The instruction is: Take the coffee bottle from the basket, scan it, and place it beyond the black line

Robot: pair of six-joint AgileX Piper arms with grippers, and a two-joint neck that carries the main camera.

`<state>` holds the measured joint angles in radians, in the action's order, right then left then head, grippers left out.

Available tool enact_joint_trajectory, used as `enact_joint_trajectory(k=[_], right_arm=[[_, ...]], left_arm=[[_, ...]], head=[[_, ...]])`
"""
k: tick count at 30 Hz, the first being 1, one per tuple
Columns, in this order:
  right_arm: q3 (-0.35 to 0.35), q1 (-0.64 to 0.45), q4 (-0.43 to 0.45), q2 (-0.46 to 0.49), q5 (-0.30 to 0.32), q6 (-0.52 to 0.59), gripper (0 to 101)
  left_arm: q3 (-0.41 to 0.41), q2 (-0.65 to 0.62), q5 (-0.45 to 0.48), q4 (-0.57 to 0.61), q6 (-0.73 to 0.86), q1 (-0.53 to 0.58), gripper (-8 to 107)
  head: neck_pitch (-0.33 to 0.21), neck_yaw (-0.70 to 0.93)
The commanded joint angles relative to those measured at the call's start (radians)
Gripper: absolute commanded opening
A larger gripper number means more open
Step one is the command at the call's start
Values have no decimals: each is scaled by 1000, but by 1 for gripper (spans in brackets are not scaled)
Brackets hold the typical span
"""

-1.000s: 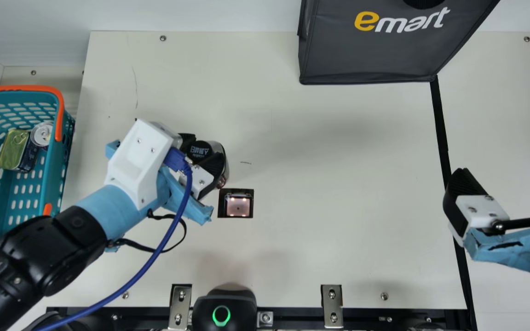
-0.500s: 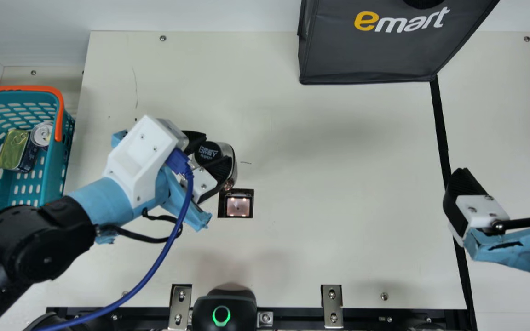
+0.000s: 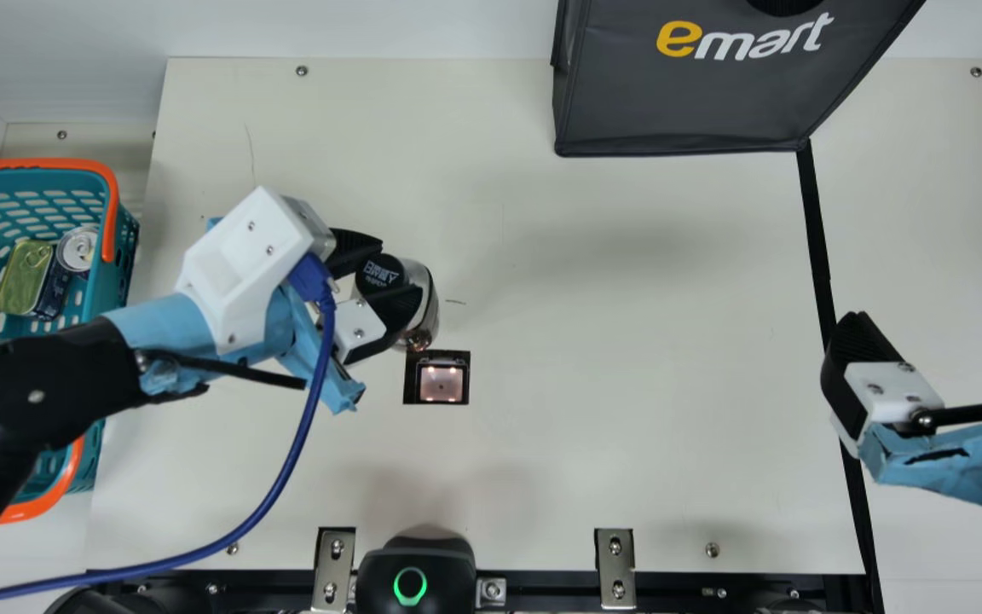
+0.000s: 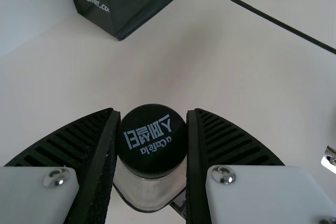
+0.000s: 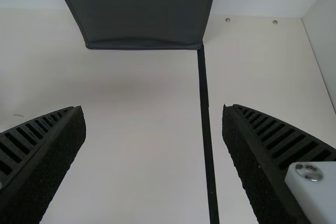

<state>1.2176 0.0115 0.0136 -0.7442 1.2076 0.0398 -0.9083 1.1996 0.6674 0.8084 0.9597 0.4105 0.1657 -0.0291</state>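
While the cream table (image 3: 627,384) spread beneath, a dark bag (image 3: 696,102) stood behind, a teal basket (image 3: 110,294) sat at left, and the black line (image 3: 817,230) ran near the right gripper (image 3: 938,328), fingers wide apart. The left gripper (image 3: 393,271) held the coffee bottle (image 3: 424,311) between its fingers, near the square scanner (image 3: 441,383).

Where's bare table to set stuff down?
Main view: biggest patch lies between the coffee bottle and black line, below the bag. Another: beyond the line, right of the bag, above the right end effector. Crowded: by the scanner window, where the left end effector holds the bottle, and around the right end effector.
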Motion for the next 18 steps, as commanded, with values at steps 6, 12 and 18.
enact_joint_trajectory(k=[6,12,18], right_arm=[[0,0,0,0,0,0,91],[0,0,0,0,0,0,91],[0,0,0,0,0,0,91]], left_arm=[[5,26,78,126,209,-59,10],[8,48,136,182,306,-84,10],[2,69,191,204,374,-90,10]], head=[[-27,2],[-27,2],[-27,2]])
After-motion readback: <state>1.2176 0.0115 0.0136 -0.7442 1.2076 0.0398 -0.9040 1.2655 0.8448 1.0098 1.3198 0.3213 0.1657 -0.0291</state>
